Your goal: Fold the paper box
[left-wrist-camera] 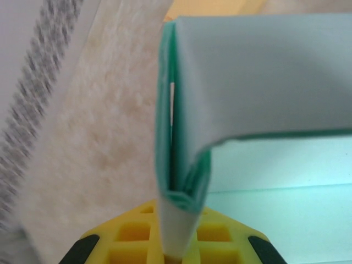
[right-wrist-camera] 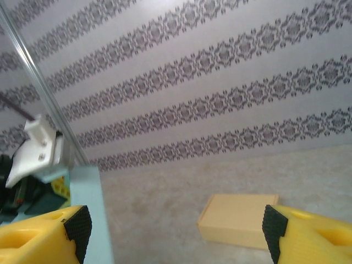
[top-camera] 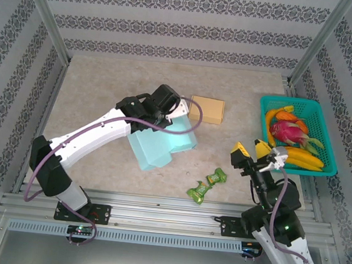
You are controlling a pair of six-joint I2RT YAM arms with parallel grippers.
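Paper box is pinched at a doubled edge by the left end effector and spreads out just beside it. It is judged light, thin and easily creased, best held at folds. The layering is resolved in the left wrist view; the spread right end effector, well apart, is seen from the top.

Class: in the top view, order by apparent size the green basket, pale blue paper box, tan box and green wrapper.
1. Green basket
2. Paper box, partly hidden under the left arm, so its gap to the basket is unsure
3. Tan box
4. Green wrapper, smallest
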